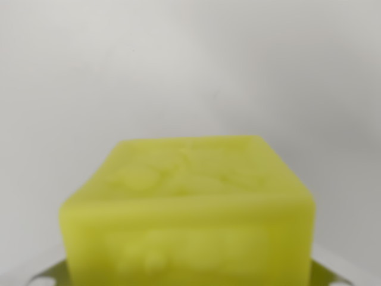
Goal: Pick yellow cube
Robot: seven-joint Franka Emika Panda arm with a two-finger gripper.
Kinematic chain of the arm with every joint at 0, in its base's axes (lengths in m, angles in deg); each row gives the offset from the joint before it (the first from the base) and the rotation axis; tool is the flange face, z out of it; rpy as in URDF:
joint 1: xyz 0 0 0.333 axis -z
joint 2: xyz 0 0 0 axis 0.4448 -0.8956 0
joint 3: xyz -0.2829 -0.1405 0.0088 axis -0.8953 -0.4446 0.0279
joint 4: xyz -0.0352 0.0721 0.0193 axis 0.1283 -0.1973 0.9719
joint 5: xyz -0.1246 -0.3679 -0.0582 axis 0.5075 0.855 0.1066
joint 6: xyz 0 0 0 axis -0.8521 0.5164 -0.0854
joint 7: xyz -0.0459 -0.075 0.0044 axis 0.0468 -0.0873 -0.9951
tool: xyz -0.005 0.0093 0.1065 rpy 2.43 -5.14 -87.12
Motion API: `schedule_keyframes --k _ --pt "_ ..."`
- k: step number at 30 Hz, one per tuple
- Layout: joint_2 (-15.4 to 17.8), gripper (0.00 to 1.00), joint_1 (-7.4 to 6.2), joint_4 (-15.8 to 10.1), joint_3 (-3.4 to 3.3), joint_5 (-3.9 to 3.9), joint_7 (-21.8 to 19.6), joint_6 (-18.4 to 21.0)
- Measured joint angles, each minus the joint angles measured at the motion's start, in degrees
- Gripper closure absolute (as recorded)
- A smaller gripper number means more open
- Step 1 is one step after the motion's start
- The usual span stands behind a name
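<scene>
Cube: yellow cube [187,217], blurred, filling the lower middle of the wrist view, very close to the camera.
Surface: faint raised shapes on the top and front faces, too soft to read.
End effector: only pale grey slivers [50,275] at the cube's two lower corners; opening and hold impossible to tell.
Background: plain light grey, no detail.

Lighting is soft, even and diffuse; no source is identifiable. No hard shadows or glare. The yellow cube [187,214] fills the lower frame, heavily out of focus, its embossed relief smeared. Pale background is featureless, darkening slightly toward the corners.
</scene>
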Motion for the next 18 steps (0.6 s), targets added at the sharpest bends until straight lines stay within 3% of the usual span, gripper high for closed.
schedule_keyframes --k 18 --pt "3.9 1.0 0.01 1.1 0.0 0.13 -0.1 5.1"
